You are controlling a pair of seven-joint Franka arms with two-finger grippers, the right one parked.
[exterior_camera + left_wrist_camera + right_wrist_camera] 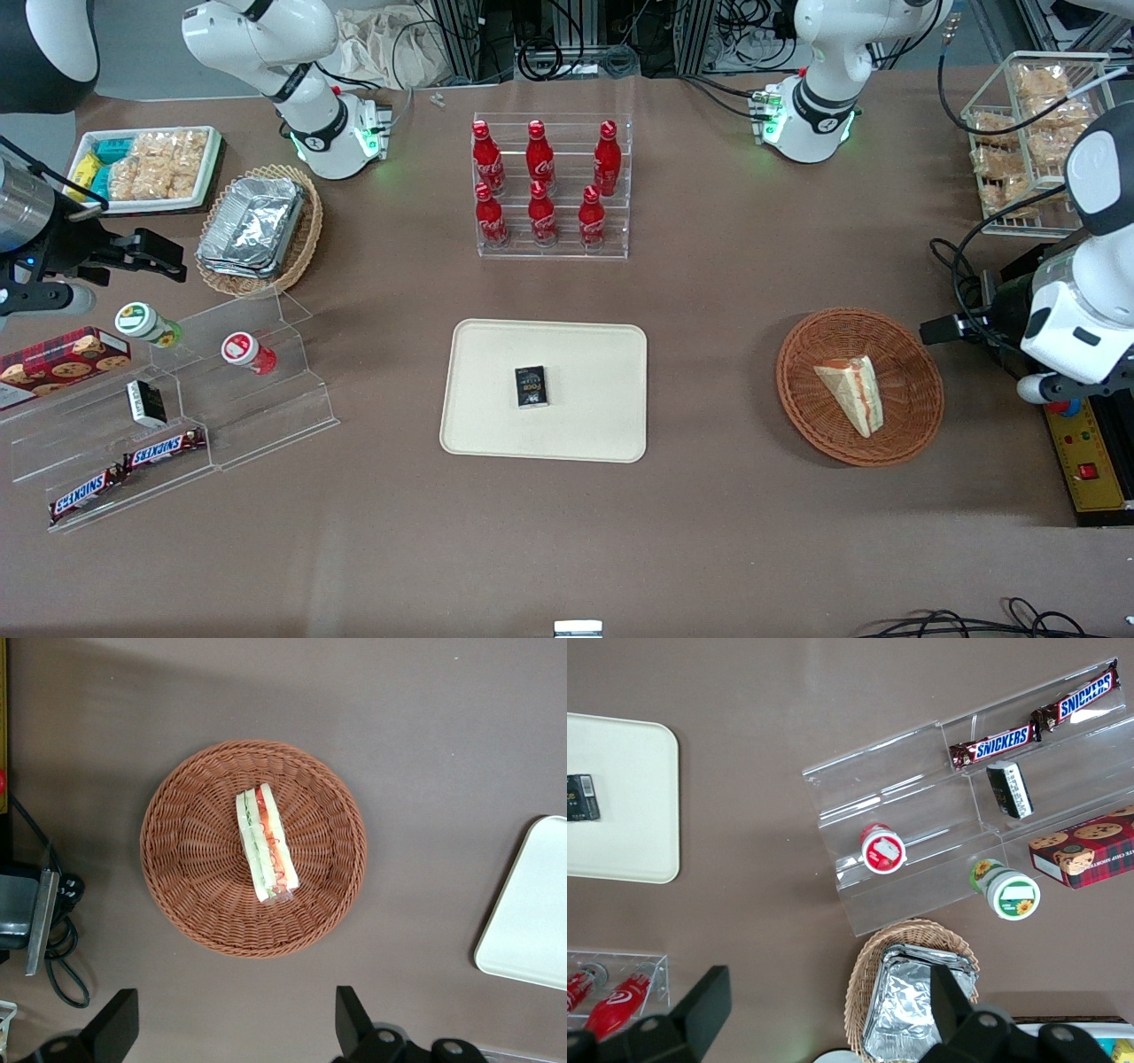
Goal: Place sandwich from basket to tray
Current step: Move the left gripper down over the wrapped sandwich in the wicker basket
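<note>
A wide table [726, 292] with a matte brown, faintly mottled top fills nearly the whole front view, lit evenly from above so that whatever stands on it throws only soft, blurred shadows. Along its edge at 12 o'clock stand ribbed aluminium frame posts [461, 35] among tangled black cables [567, 58], with a crumpled pale cloth [390, 44] at 11 o'clock and a strip of grey-blue floor [988, 31] at 1 o'clock. At 4 o'clock a yellow-and-black control box [1085, 461] with red buttons lies at the table's edge
</note>
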